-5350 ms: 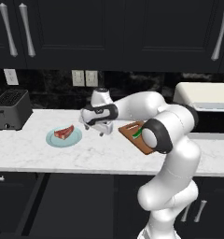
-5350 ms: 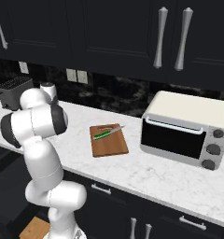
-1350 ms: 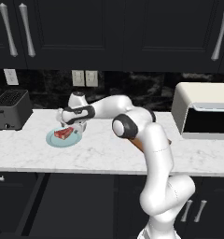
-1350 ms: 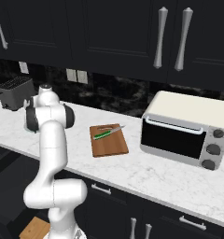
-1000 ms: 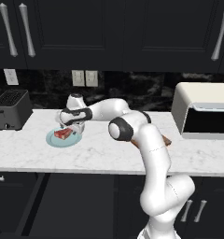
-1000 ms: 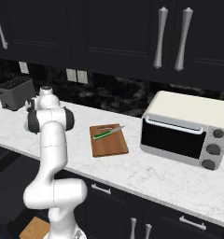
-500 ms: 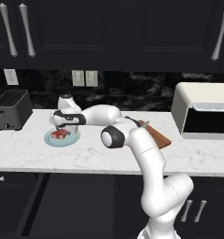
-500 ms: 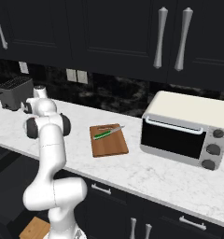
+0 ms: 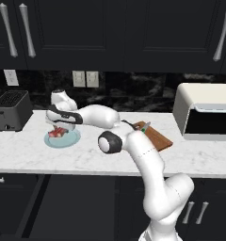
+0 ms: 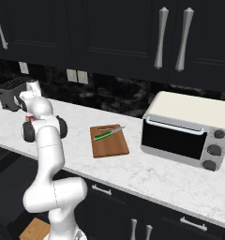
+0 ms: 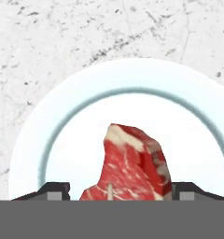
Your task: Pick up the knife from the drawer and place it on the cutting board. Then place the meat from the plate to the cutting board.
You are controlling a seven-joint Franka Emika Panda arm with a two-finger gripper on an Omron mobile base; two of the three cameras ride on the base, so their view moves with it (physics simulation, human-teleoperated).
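The gripper (image 11: 115, 195) has risen a little over the plate (image 11: 62, 140), fingers closed on the meat (image 11: 132, 163), holding it; knife (image 10: 105, 135) already on the cutting board (image 10: 109, 145).

marble counter (image 9: 86, 155), plate (image 9: 70, 140), cutting board (image 10: 109, 140), toaster (image 9: 11, 110), oven (image 10: 187, 129)

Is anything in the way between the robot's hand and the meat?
No. In the hand view the gripper is closed on the meat over the plate, one fingertip on each side, and nothing sits between them.
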